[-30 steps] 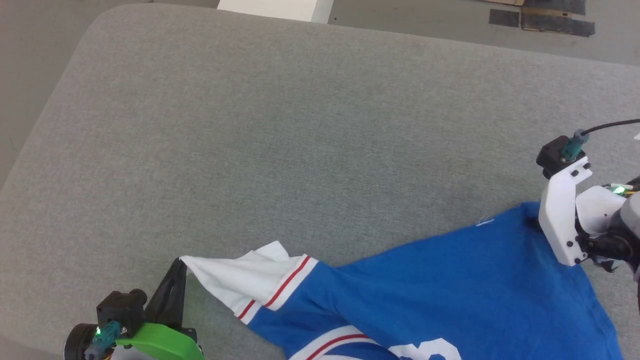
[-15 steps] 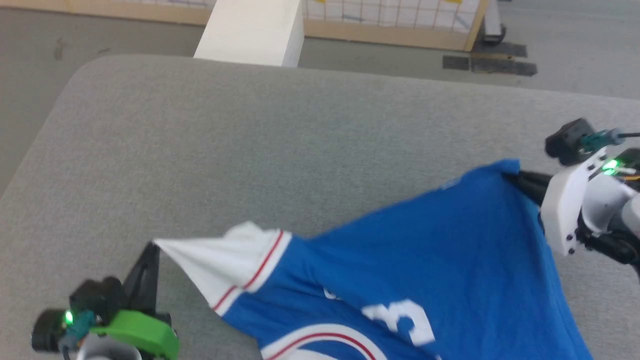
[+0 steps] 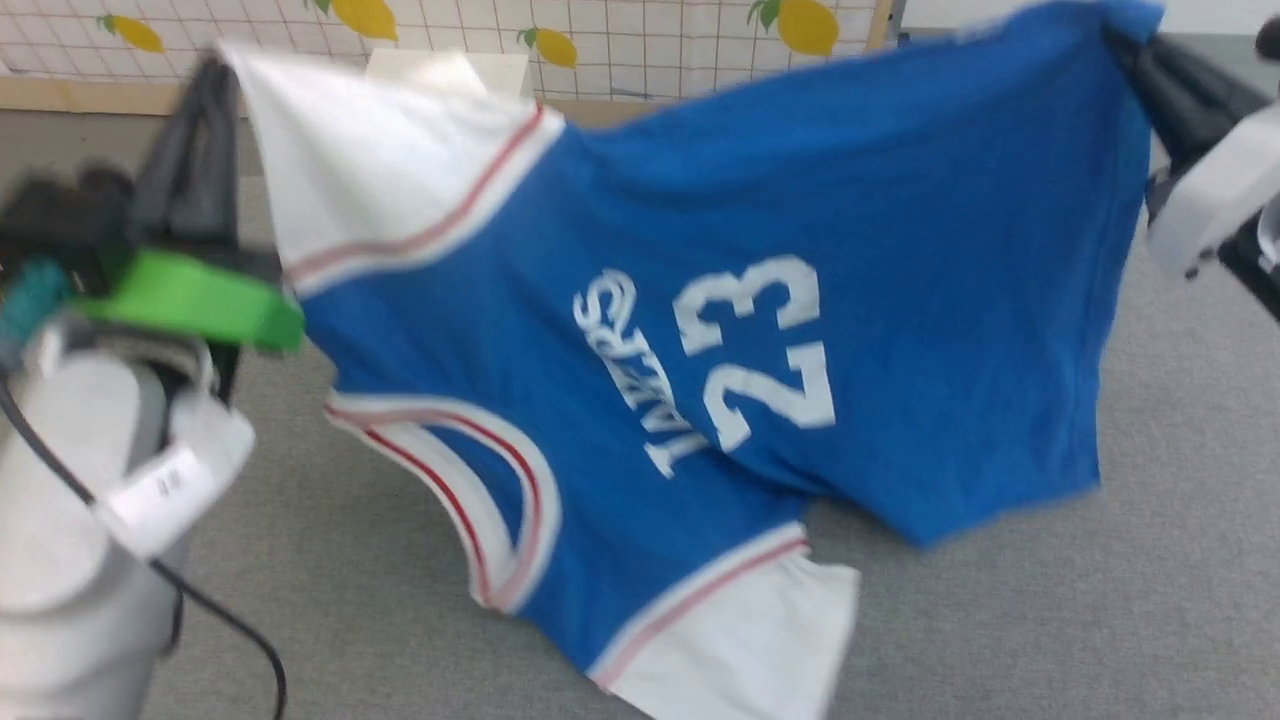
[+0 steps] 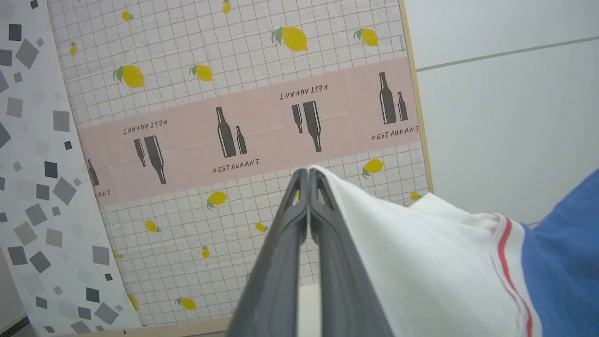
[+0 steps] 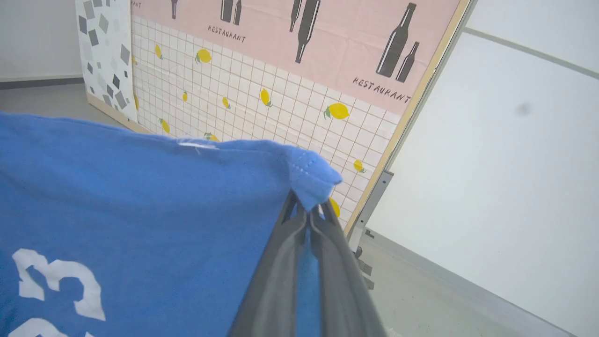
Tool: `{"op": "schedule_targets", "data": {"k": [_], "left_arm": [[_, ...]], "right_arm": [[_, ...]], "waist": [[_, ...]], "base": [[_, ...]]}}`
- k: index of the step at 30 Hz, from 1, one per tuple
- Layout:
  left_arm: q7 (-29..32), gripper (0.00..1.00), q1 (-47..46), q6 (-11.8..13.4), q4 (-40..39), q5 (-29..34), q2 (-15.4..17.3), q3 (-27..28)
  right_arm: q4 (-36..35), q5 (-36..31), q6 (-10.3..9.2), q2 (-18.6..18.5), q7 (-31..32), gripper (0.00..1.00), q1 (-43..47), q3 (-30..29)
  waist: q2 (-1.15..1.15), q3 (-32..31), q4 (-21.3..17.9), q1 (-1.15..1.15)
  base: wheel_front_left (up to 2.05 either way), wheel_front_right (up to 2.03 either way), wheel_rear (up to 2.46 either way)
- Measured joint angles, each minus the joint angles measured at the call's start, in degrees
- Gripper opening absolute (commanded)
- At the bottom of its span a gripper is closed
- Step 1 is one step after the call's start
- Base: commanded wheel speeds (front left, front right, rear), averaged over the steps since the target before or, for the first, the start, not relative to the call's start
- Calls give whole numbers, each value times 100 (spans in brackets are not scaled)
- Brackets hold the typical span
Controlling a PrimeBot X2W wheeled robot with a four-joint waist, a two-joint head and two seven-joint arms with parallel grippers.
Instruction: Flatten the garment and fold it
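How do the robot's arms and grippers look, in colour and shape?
The left gripper and the right gripper each have two long, dark, tapering fingers. The left arm has a bright green cover, a pale grey forearm with a white label, and a black cable. The right has a white bracket.

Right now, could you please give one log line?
left end effector: shut on white sleeve; right end effector: shut on blue corner; garment: hanging, spread

White print on the royal blue jersey shirt with white sleeves and red trim point(image 3: 900, 250) reads "LAKERS" and "23", turned sideways in the head view. The pink paper band with black bottle silhouettes point(image 4: 262, 135) across the lemon-patterned grid wall panel point(image 4: 187, 234) repeats "RESTAURANT", some of them inverted. A small white label point(image 3: 165, 485) at the head view's lower left is too blurred to read.
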Motion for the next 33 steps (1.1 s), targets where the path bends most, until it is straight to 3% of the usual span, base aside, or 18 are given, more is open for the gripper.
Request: {"op": "schedule_targets", "data": {"k": [12, 22, 28, 33], "left_arm": [[125, 0, -3676, -359, 1089, 255, -178, -136], [-37, 0, -6475, -559, 2023, 471, -205, -142], [-103, 0, -7273, -608, 2417, 503, -196, -179], [-181, 0, -7371, -609, 2752, 505, -190, -189]], "right_arm": [[-63, -1039, -1, 643, 359, 0, -1894, -1336], [87, -1945, 0, 738, 655, 0, -3904, -1467], [510, -2128, 0, 820, 548, 0, -4852, -1582], [940, -2149, 0, 947, 339, 0, -4964, -1395]], "waist": [[0, 921, -138, 0], [0, 2159, -229, 1], [0, 2848, -283, 2], [0, 3297, -316, 2]], "base": [[0, 0, 0], [0, 0, 0], [0, 0, 0], [0, 0, 0]]}}
